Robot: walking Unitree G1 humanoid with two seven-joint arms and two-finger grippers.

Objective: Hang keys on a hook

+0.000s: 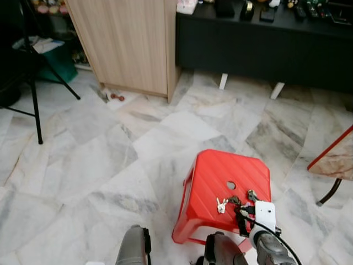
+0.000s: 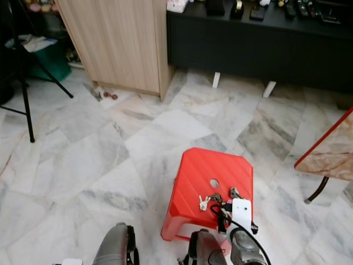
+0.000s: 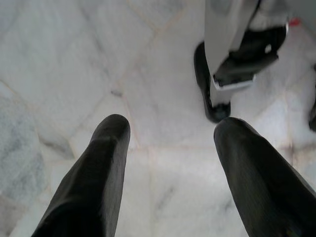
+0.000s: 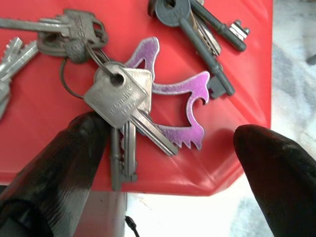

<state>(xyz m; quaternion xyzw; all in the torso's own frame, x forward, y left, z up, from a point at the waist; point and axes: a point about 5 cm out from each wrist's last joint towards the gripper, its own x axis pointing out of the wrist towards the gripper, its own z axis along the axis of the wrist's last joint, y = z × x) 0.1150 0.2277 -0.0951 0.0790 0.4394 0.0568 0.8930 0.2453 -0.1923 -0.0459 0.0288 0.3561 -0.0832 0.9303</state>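
Purple winged tag and flat steel keys (image 4: 123,103) between the spread right tool (image 4: 163,163).

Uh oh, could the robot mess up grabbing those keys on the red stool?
Maybe. The keys lie close to the red stool's edge, so the open right gripper might nudge them off onto the floor. They also lie flat, so the fingers could slip. A second bunch lies nearby and might snag.
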